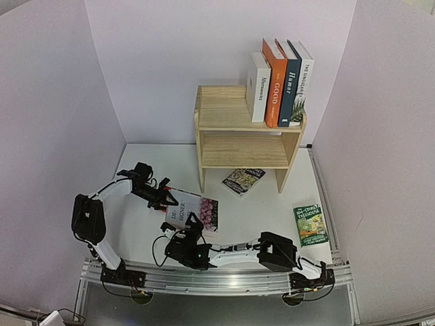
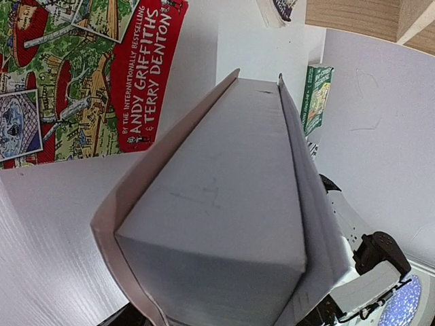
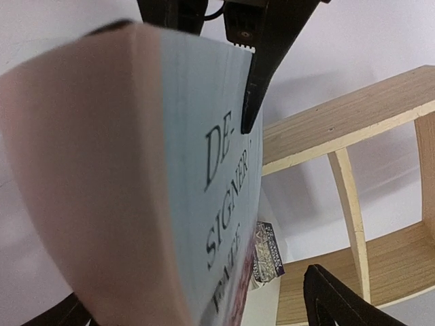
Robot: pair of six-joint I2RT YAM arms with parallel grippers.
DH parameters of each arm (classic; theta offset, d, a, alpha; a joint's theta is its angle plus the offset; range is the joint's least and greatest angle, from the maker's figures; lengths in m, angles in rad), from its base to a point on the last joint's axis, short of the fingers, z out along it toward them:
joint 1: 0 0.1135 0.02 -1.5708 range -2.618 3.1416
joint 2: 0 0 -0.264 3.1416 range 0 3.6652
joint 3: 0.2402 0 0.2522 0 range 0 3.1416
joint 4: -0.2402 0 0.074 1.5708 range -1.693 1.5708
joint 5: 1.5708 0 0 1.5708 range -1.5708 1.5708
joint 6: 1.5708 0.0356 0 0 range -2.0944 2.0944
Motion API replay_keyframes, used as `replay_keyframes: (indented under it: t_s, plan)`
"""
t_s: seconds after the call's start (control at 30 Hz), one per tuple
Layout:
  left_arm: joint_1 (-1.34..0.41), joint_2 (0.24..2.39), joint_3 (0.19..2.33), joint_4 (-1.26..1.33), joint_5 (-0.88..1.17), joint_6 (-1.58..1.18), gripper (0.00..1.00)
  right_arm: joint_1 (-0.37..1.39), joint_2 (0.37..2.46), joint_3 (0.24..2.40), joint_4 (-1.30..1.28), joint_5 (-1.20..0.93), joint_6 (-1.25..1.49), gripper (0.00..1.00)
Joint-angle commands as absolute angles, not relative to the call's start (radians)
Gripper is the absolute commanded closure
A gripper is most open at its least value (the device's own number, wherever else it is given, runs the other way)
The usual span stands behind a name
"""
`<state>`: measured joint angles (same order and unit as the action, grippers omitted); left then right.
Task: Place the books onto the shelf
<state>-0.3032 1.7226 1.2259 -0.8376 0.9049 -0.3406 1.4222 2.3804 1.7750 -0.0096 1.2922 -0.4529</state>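
Item: white book (image 1: pixel 194 209), black "DE-SIGNER" lettering, pink flowers on cover. It is sitting centre-left over the worktop (image 1: pixel 272 210). My left fingers (image 3: pixel 253 81) are clamping it; my right fingers (image 3: pixel 329 299) are standing apart around it.

Bent left arm (image 1: pixel 92 219), left tool (image 1: pixel 161 197) clamped on book (image 1: pixel 198 209) edge; right arm (image 1: pixel 272 251) low, right tool (image 1: pixel 193 227) jaws wide apart

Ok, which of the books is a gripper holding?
The white DE-SIGNER book, clamped in the left gripper. The others stand on the shelf top or lie loose on the table.
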Motion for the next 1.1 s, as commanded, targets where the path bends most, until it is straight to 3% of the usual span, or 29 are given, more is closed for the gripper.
replay_keyframes:
  t_s: [0.0, 0.17, 0.47, 0.53, 0.63, 0.7, 0.8, 0.93, 1.07]
  plan:
    - [-0.302, 1.712, 1.226, -0.816, 0.953, -0.353, 0.72, 1.392, 2.426, 1.796, 0.221, 1.371, -0.609, 0.21]
    - [-0.302, 1.715, 1.226, -0.808, 0.979, -0.36, 0.71, 1.374, 2.418, 1.78, 0.28, 1.358, -0.633, 0.42]
    - [-0.295, 1.703, 1.223, -0.799, 1.001, -0.358, 0.64, 1.367, 2.378, 1.763, 0.331, 1.372, -0.64, 0.68]
    - [-0.29, 1.697, 1.22, -0.794, 1.012, -0.357, 0.52, 1.367, 2.352, 1.746, 0.335, 1.377, -0.621, 0.72]
    - [-0.285, 1.679, 1.223, -0.788, 1.018, -0.35, 0.15, 1.367, 2.292, 1.698, 0.338, 1.356, -0.564, 0.76]
    - [-0.277, 1.66, 1.229, -0.782, 1.007, -0.343, 0.01, 1.367, 2.239, 1.65, 0.336, 1.335, -0.505, 0.81]
    - [-0.258, 1.632, 1.273, -0.808, 0.971, -0.296, 0.0, 1.366, 2.138, 1.584, 0.219, 1.244, -0.338, 0.92]
    - [-0.231, 1.616, 1.404, -0.923, 0.92, -0.176, 0.0, 1.316, 2.005, 1.563, -0.126, 0.843, 0.072, 0.92]
    - [-0.191, 1.594, 1.532, -1.004, 0.921, -0.098, 0.0, 1.293, 1.92, 1.522, -0.181, 0.639, 0.169, 0.92]
